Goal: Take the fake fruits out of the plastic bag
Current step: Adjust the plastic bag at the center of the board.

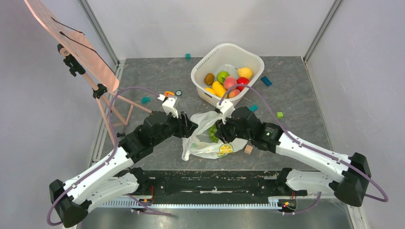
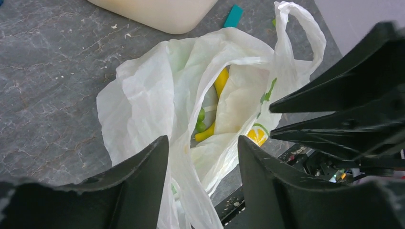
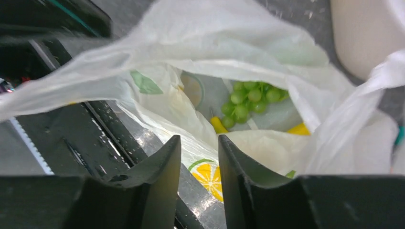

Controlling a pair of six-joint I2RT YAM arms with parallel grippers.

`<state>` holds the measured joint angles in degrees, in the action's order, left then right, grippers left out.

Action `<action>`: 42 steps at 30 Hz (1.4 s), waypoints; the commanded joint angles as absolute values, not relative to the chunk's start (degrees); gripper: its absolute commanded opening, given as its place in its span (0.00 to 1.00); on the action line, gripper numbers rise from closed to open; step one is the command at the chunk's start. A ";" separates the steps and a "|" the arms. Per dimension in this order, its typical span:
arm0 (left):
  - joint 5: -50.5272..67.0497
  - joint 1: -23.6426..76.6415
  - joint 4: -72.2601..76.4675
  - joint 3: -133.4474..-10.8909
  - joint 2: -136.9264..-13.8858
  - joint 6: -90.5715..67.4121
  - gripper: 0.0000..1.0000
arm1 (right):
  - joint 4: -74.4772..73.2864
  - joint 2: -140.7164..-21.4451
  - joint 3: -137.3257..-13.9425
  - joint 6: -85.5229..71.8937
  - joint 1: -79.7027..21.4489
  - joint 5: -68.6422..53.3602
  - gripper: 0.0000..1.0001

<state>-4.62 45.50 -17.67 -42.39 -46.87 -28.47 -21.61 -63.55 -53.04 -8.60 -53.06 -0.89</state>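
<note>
While green grapes [image 3: 248, 98] and a yellow banana [image 2: 220, 81] lie inside it, the plastic bag [image 1: 203, 143] sits crumpled on the table [image 1: 153, 76] between both arms, its mouth gaping. Astride a fold of its film, the left pincer [image 2: 203, 143] stands apart. At the rim, the right pincer [image 3: 199, 143] is narrowed; whether it pinches, I cannot tell. Other fake fruits [image 1: 230, 82] fill the white tub [image 1: 228, 46] behind.

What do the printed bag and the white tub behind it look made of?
The bag: thin plastic film, translucent and slightly glossy, judging by its fine crinkles and soft folds. The tub: probably rigid moulded plastic, smooth white, with even rounded walls and rim.
</note>
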 commanded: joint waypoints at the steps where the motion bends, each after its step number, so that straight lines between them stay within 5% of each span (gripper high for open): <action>1: -4.05 45.87 -9.91 -40.79 -48.80 -29.82 0.55 | -13.04 -65.49 -47.39 -13.18 -53.22 1.62 0.33; 7: -0.65 46.10 -3.06 -38.25 -55.20 -30.85 0.35 | -5.54 -68.34 -38.21 -16.72 -53.18 10.03 0.20; 19: -0.26 47.10 4.41 -33.45 -63.45 -31.36 0.31 | 6.64 -68.24 -21.62 -23.99 -53.70 13.33 0.15; 25: -0.26 47.79 6.39 -30.93 -65.87 -31.53 0.25 | 6.79 -70.14 -20.23 -23.71 -54.87 14.02 0.15; 32: -0.26 48.73 8.03 -25.72 -64.98 -32.05 0.03 | 4.09 -72.79 -20.47 -24.17 -59.74 17.45 0.14; 42: -2.17 49.82 9.71 -22.43 -64.84 -32.80 0.02 | -2.07 -65.65 -27.96 -25.36 -64.69 23.23 0.14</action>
